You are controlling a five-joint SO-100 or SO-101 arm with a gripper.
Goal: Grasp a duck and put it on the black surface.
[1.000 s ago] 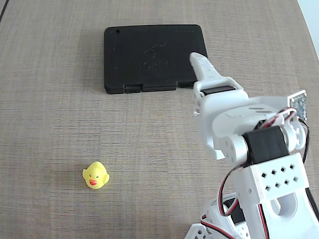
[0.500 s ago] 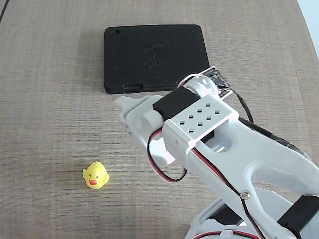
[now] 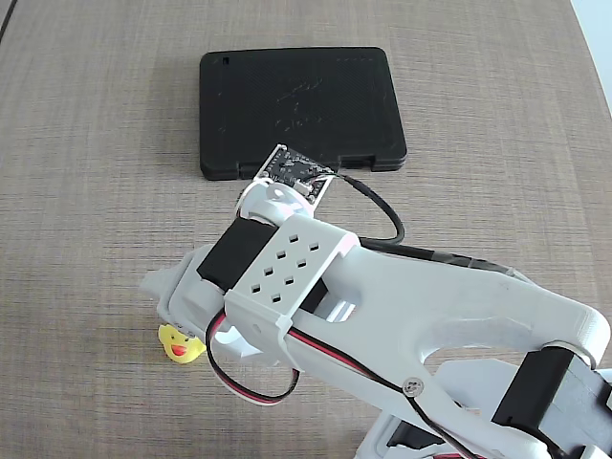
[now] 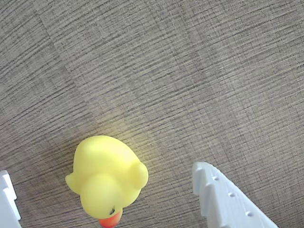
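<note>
Wrist view shows yellow duck point(image 4: 107, 178), red-orange beak.

Soft, even daylight fills both views. In the fixed view the matte black plastic case point(image 3: 301, 110) shows no glare, only faint scuffs. In the wrist view the small yellow rubber duck point(image 4: 107, 178) is sharp, with a warm glow and dim shadow beside it.

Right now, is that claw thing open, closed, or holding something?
Gripper: open, holding nothing; its fingers sit on either side of the yellow rubber duck on the table.
</note>
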